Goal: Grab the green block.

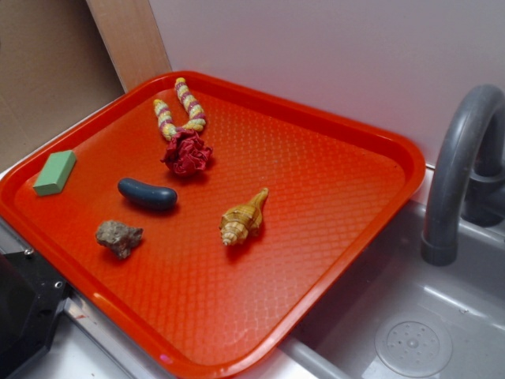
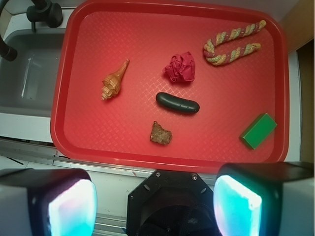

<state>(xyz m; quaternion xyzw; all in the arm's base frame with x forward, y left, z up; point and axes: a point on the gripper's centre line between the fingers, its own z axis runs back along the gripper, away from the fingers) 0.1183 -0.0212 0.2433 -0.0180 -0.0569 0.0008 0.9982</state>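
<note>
Judging by the wrist view, nothing has been grasped yet: the hand (image 2: 155,204) is held wide apart and empty, high above the tray's (image 2: 162,160) near rim. The green block (image 2: 258,130) lies untouched by the tray's edge, so approach, descent and closing are all left.

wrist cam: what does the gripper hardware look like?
Two wide fingers with dark outer shells and pale, teal-glowing inner pads. Between them sits a black octagonal housing with two small screws on top. No cables or markings visible.
</note>
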